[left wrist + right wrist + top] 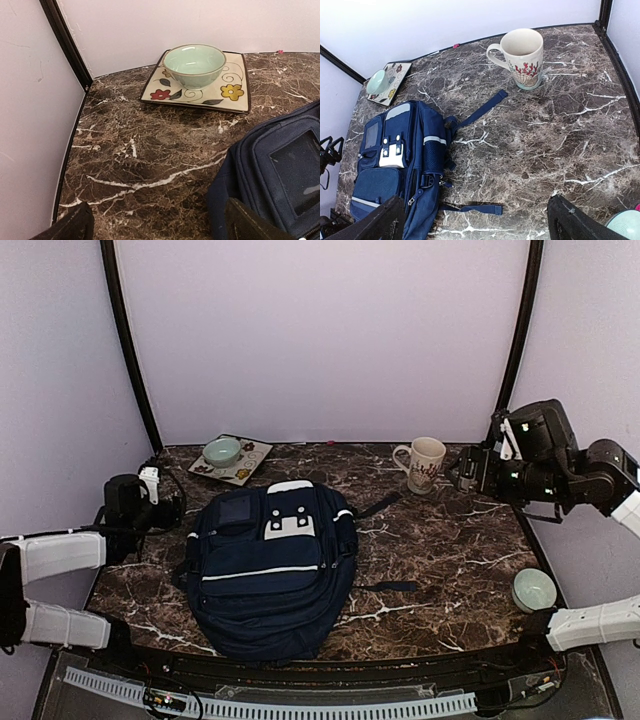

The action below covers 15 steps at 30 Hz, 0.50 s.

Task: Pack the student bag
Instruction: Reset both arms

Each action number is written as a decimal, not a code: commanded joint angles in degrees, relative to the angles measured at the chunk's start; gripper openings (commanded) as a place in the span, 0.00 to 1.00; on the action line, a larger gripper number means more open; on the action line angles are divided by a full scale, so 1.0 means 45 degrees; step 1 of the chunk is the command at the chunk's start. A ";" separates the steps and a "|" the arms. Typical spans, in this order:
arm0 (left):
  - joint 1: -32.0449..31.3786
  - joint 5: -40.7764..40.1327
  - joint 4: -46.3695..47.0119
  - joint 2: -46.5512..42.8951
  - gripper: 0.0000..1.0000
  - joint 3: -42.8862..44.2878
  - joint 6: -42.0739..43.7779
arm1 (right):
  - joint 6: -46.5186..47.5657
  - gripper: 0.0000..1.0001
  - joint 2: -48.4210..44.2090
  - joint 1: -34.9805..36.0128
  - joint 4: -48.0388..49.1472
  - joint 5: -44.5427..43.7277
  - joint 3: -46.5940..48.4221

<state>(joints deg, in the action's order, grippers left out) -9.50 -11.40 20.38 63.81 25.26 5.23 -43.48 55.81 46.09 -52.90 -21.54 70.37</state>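
Observation:
The student bag (272,570) lies flat in the middle of the marble table, navy blue with a white stripe and white patches, its pockets zipped. My left gripper (168,506) hovers off the bag's upper left corner, open and holding nothing. In the left wrist view its fingertips (70,227) stand wide apart over bare marble, with the bag's corner (280,175) under the right one. My right gripper (462,472) hangs open at the far right beside the mug. From the right wrist view the bag (395,160) lies far left, and the gripper (477,225) is empty.
A cream mug (424,463) with a red pattern stands at the back right. A pale green bowl (221,451) sits on a flowered square plate (248,466) at the back left. Another green bowl (534,589) sits near the right front edge. Loose bag straps (480,111) trail right.

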 commanded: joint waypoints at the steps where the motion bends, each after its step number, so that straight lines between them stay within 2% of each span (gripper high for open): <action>1: 0.0610 0.1443 0.4652 0.1377 0.93 -0.1033 -0.0405 | -0.0752 1.00 -0.0674 -0.0024 0.0720 -0.0709 -0.0841; 6: 0.0793 0.1647 0.8173 0.3074 0.95 -0.2098 -0.0379 | -0.1285 1.00 -0.0864 -0.0012 0.0420 -0.0421 -0.1493; 12: 0.1301 0.1593 0.7289 0.3792 0.91 -0.1256 -0.0405 | -0.2877 1.00 -0.1736 -0.0013 0.0742 -0.0421 -0.2570; 15: 0.1593 0.1594 0.8399 0.4164 0.93 -0.1435 0.0074 | -0.3315 1.00 -0.2532 -0.0010 0.1247 -0.0622 -0.3122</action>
<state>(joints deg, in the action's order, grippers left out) -3.79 -4.84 50.85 81.47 18.20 3.86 -53.34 48.84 46.09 -51.68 -22.79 58.67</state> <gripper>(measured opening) 0.919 0.998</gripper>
